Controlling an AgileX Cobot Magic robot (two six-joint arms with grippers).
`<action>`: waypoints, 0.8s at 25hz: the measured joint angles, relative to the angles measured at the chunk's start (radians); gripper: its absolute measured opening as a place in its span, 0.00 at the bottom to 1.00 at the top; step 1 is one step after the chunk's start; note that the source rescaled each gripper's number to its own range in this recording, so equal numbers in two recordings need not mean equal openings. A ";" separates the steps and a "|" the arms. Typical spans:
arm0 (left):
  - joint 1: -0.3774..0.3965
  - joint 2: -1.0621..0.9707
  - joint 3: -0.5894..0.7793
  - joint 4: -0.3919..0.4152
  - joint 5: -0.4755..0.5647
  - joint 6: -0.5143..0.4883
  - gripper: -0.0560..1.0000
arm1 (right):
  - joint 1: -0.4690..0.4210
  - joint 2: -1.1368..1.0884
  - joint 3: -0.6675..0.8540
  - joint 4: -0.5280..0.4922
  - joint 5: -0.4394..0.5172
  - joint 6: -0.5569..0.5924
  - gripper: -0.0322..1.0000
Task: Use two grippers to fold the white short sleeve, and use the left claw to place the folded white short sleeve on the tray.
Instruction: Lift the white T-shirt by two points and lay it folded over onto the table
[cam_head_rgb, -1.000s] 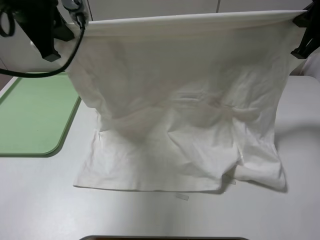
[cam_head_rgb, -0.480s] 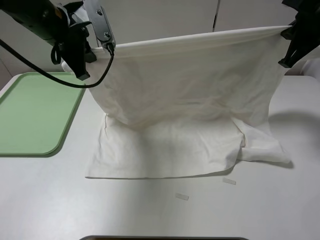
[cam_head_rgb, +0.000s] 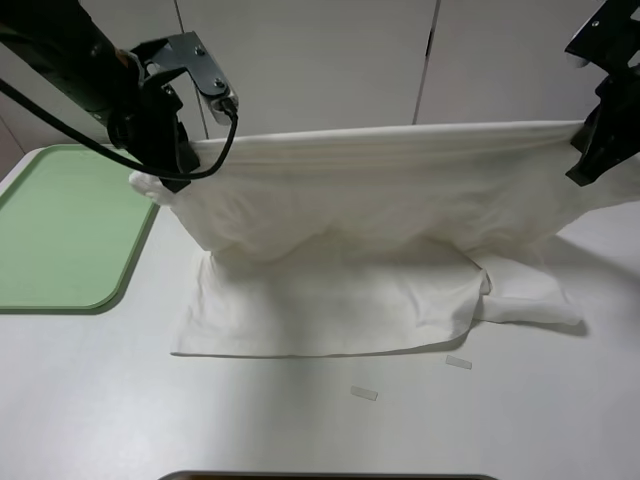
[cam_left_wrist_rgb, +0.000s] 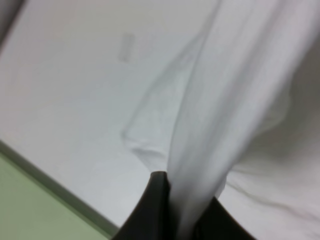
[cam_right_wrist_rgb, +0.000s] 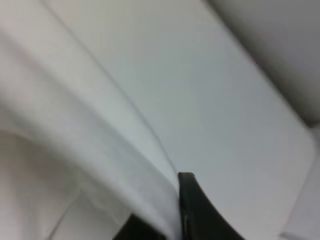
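My left pincer (cam_head_rgb: 168, 178) is clenched on one end of the white short sleeve (cam_head_rgb: 380, 210). In the left wrist view the cloth (cam_left_wrist_rgb: 225, 100) runs up from between the two black fingers (cam_left_wrist_rgb: 159, 200) of that pincer (cam_left_wrist_rgb: 187, 196). A small bunch of fabric sticks out past the grip. Behind the pincer sit the grey metal bracket (cam_head_rgb: 200, 65) and a black cable (cam_head_rgb: 222, 150) that loops down in front of the cloth.

My right pincer (cam_head_rgb: 588, 160) is clenched on the other end of the same edge. The right wrist view shows the fold of the shirt (cam_right_wrist_rgb: 75, 125) pinched at the black fingertips of this pincer (cam_right_wrist_rgb: 165, 212).

Between the two pincers the shirt's upper edge hangs in a shallow line above the table (cam_head_rgb: 300, 430). The cloth drapes down from that line. The lower part lies flat and wrinkled on the table, with one sleeve (cam_head_rgb: 530, 300) spread out on my right side.

The pale green tray (cam_head_rgb: 60, 230) lies on the table on my left, just beside the left pincer and apart from the part of the shirt that lies flat. In the left wrist view a corner of the tray (cam_left_wrist_rgb: 30, 210) shows close to the fingers.

Two small pale tape strips (cam_head_rgb: 363, 393) (cam_head_rgb: 458, 362) lie on the table near the shirt's front edge.
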 joint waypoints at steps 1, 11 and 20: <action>0.000 0.000 0.018 -0.006 0.003 -0.001 0.06 | 0.000 0.000 0.000 0.036 0.061 -0.019 0.03; 0.000 0.000 0.146 -0.165 0.059 -0.002 0.06 | 0.000 0.000 0.000 0.124 0.320 -0.031 0.03; 0.001 0.000 0.150 -0.222 0.072 -0.004 0.06 | -0.001 -0.003 0.000 0.116 0.351 -0.031 0.06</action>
